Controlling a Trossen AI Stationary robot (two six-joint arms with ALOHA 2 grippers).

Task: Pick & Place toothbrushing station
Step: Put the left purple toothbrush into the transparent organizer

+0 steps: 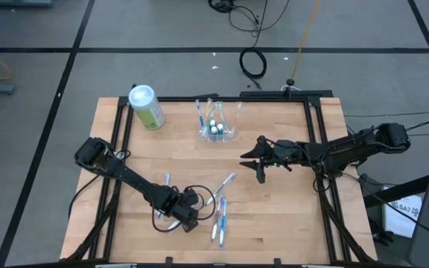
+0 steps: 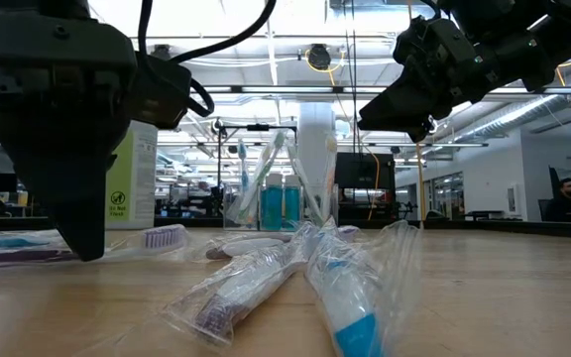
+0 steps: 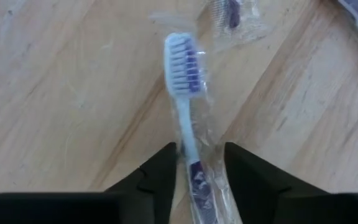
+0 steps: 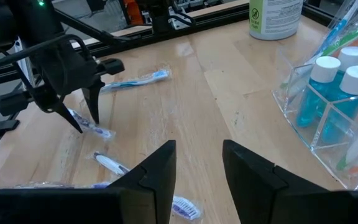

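Looking down from the high view, I find the toothbrushing station (image 1: 220, 126) in the upper middle of the frame, near the table's far edge. It is a small clear plastic holder, boxy with thin glassy walls and upright slots; three blue bottles with white caps (image 4: 348, 78) stand inside it, and toothbrushes lean out of its slots. Neither gripper touches it.

To its left in the high view, at the upper left of the table, lies a green-and-white cylindrical canister (image 1: 147, 106) with a white lid, well apart from the holder.

The table (image 1: 274, 216) is pale, smooth wood with visible grain, framed by dark metal rails.

Lower centre of the high view, several toothbrushes in crinkly clear wrappers (image 1: 220, 212) lie scattered on the wood.

My left gripper (image 1: 187, 216) is down at the table in the lower left-centre of the high view. In its wrist view the two dark fingers straddle the handle of a wrapped toothbrush (image 3: 186, 93), white-and-purple bristled, lying flat on the wood. The jaws stand apart on either side of the handle; I cannot tell whether they are pressing it yet.

My right gripper (image 1: 255, 162) hovers above the table right of centre in the high view, near the holder, fingers parted and holding nothing.
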